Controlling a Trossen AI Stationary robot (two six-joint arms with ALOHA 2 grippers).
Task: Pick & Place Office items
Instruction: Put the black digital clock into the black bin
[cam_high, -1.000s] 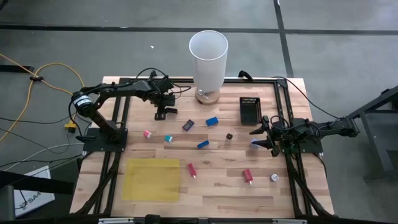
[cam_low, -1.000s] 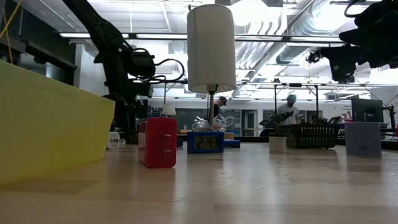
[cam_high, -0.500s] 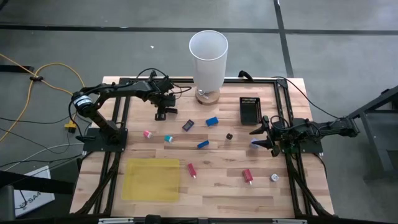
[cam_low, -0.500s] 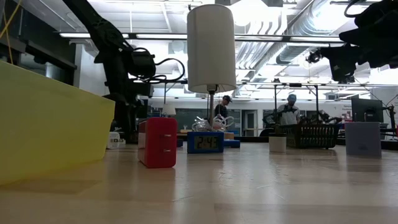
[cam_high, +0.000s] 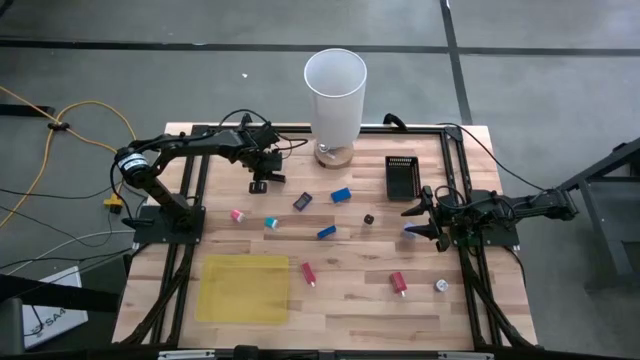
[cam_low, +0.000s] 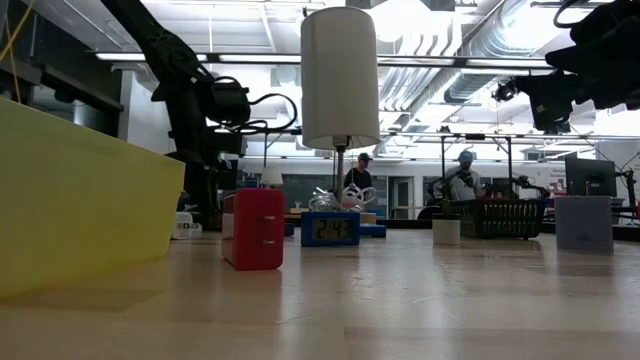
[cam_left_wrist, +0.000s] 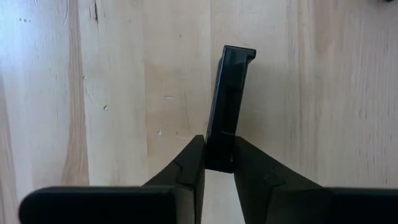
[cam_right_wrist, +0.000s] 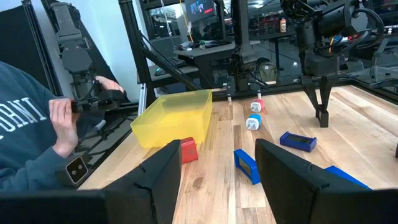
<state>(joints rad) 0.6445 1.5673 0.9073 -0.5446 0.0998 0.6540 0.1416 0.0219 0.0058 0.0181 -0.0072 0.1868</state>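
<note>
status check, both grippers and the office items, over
Left gripper shut on black piece, back left of table. Right gripper open, waiting at right edge. Other items, e.g. red piece, loose mid-table. Nothing in the way.

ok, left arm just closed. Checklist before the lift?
1. Left claw shut on the dark flat piece: ok.
2. Grip at mid-piece: not ok, it is pinched at one end only.
3. Piece off the table: cannot tell.
4. Right claw open, waiting at the table's right side, well apart from the left arm: ok.
5. Person's hand outside the table edge: ok.
</note>
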